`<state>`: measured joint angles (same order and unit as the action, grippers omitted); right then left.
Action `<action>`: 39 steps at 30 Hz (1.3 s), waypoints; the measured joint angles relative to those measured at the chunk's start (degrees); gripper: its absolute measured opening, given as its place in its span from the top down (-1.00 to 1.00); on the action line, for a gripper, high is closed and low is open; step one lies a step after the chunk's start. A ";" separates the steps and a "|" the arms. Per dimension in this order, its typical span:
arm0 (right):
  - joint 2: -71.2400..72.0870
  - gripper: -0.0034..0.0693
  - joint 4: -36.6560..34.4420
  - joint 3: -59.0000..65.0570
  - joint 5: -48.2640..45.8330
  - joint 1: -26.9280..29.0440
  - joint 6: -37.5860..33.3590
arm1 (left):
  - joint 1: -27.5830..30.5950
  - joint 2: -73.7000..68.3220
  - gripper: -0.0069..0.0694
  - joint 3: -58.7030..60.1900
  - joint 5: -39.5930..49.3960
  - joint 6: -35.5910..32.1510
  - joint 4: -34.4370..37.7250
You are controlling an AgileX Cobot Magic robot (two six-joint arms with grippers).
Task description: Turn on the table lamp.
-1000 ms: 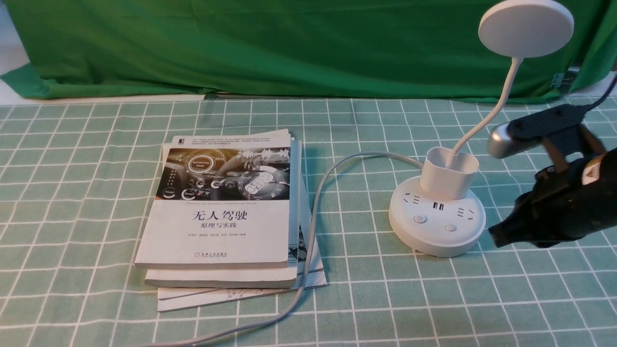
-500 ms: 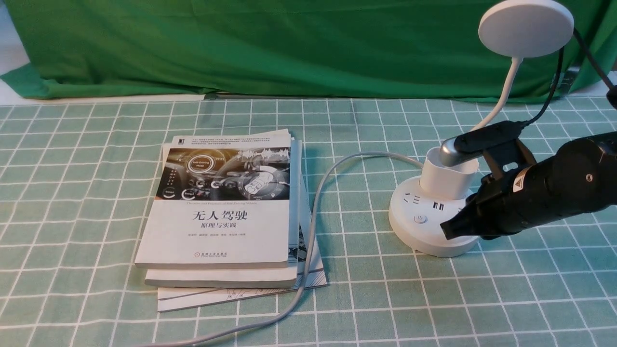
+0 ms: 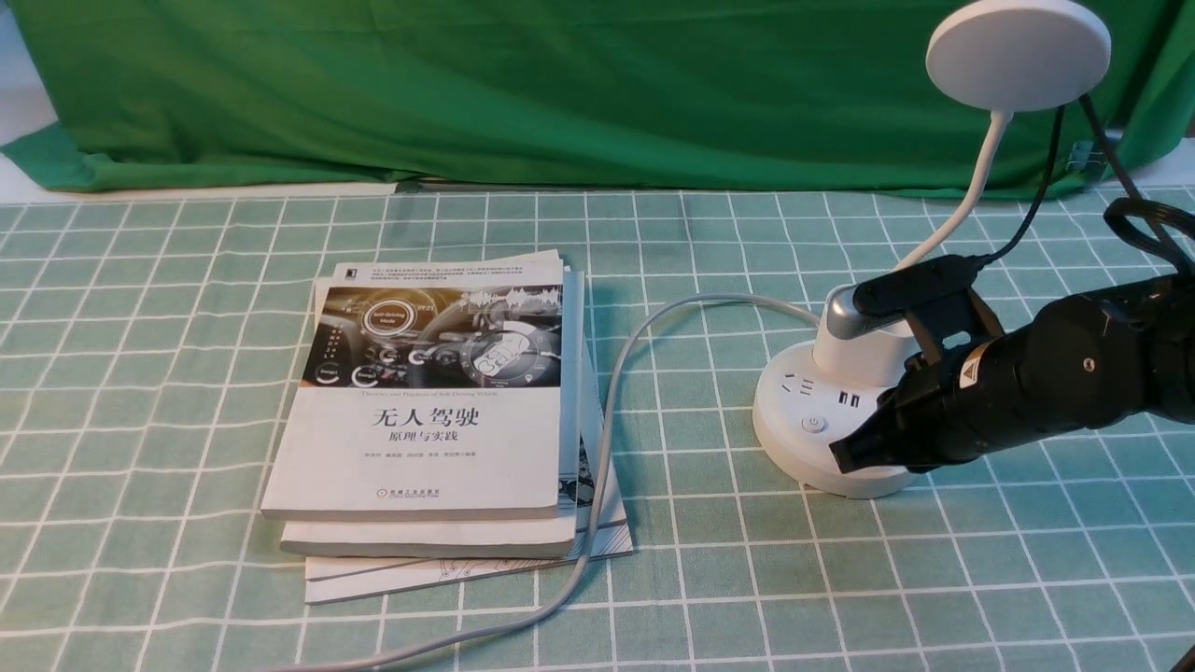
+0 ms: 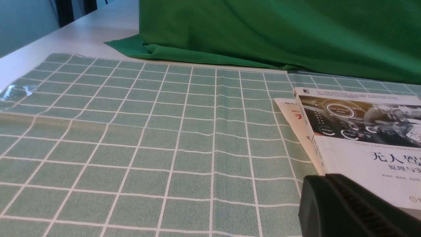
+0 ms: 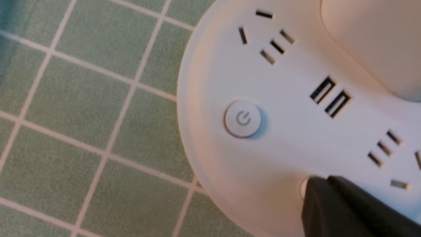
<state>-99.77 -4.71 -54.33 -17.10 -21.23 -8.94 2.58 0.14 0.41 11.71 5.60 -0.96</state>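
Note:
The white table lamp stands at the right of the front view, with its disc head [image 3: 1018, 54], gooseneck [image 3: 971, 201], cup holder [image 3: 864, 359] and round base [image 3: 794, 448]. The power-symbol button [image 3: 814, 425] [image 5: 242, 118] is uncovered. My right gripper [image 3: 845, 457] [image 5: 315, 189] is shut, holding nothing. Its tip lies over the base's second button [image 5: 303, 189], of which only a sliver shows. My left gripper [image 4: 312, 187] is shut, low beside the book stack, and is out of the front view.
A stack of books [image 3: 439, 411] [image 4: 361, 138] lies mid-table on the green checked cloth [image 3: 140, 373]. The lamp's grey cord [image 3: 607, 439] runs from the base along the books' right side to the front edge. A green backdrop [image 3: 467, 93] hangs behind.
My right arm has moved left and down from beside the lamp onto its base. Its shut tip now covers the right-hand button, which showed before.

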 joint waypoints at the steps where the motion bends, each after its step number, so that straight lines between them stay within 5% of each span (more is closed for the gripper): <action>1: -0.06 0.81 0.00 -0.05 0.16 0.00 0.00 | 0.00 0.00 0.76 0.00 0.00 0.00 0.00; 26: 1.02 0.81 0.00 -0.44 -3.26 0.00 2.06 | 0.00 0.00 0.76 0.00 0.00 0.00 0.00; 39: 50.47 0.80 0.04 19.34 2.97 -0.47 6.47 | 0.00 0.00 0.76 0.00 0.00 0.00 0.00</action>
<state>-49.29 -4.67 -34.99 -14.13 -21.69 -2.47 2.58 0.14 0.41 11.71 5.60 -0.96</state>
